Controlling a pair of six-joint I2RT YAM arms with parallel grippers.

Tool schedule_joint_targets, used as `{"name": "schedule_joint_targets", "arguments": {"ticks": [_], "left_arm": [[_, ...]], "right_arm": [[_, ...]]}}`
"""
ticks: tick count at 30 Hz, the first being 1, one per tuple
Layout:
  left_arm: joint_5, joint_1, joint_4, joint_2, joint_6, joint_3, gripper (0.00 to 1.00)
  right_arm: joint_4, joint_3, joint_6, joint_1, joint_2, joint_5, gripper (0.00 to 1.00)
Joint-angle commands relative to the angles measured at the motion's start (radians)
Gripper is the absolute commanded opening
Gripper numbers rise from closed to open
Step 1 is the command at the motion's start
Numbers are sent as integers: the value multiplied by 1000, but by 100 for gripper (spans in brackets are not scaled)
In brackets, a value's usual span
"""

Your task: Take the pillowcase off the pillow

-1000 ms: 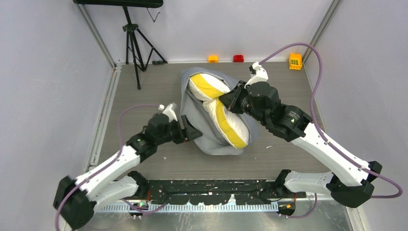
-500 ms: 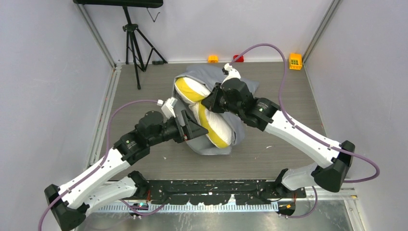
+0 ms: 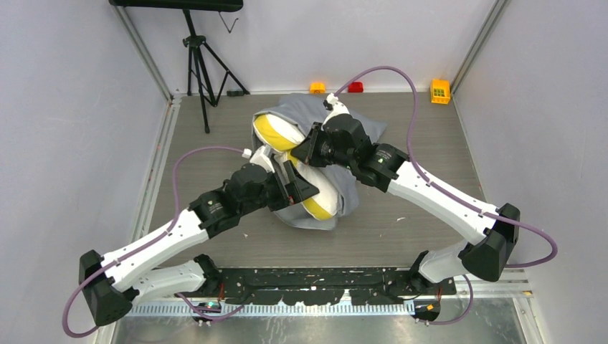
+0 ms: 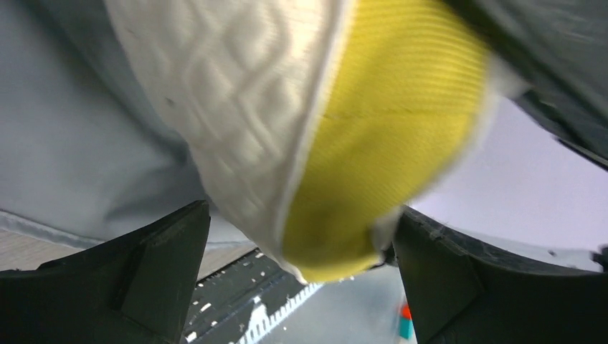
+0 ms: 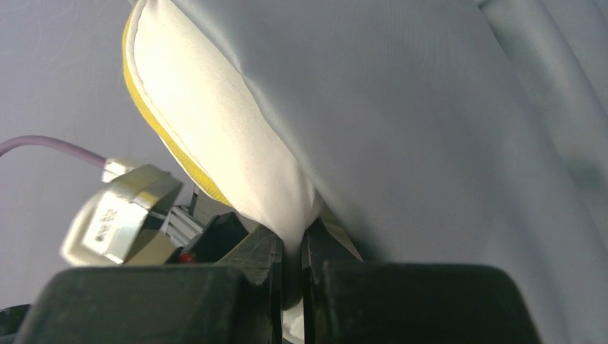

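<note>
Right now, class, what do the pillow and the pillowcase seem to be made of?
The pillowcase looks like thin matte woven cloth: it hangs in soft folds. The pillow looks like padded textile: white diamond-quilted face, yellow ribbed edge, perhaps knit.

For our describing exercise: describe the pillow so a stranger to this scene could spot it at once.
Look to the middle of the table. A plump pillow pokes out of a grey-blue pillowcase there. Its white quilted face and yellow edge set it apart from that limp cover.
</note>
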Motion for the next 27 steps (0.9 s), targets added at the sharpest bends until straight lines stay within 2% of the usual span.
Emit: {"name": "schedule_joint_targets", "arguments": {"ticks": [1,2,4,5,7,8,10,11,14,18,22,27], "left_arm": [[-119,-3,108,15,-3,-40,99],[-135,-3,138,12,4,-54,98],[-140,7,210,12,44,-74,86],[-128,20,219,15,67,-70,73],[-112,50,200,18,96,-62,35],[-107,69,180,15,101,-63,21],[-78,116,154,-8,104,-82,3],[-46,144,151,-23,104,-98,0],[64,225,139,-84,124,-136,0],[144,262,102,-145,174,-138,0],[198,262,99,-159,179,-133,0],[236,261,95,-170,177,-130,0]], "right_arm": [[150,43,34,-4,-24,-67,0],[155,33,34,-4,-30,-75,0],[155,8,22,-5,-50,-105,6],[154,-8,12,-4,-63,-116,20],[142,-40,-13,-4,-97,-98,48],[132,-54,-28,-5,-116,-77,57],[103,-81,-66,-4,-156,-24,68],[81,-88,-88,-5,-183,4,72],[-6,-110,-164,-5,-235,101,81],[-90,-132,-275,-6,-243,120,92],[-158,-90,-321,-7,-160,58,93],[-94,-81,-329,-7,-82,-6,89]]}}
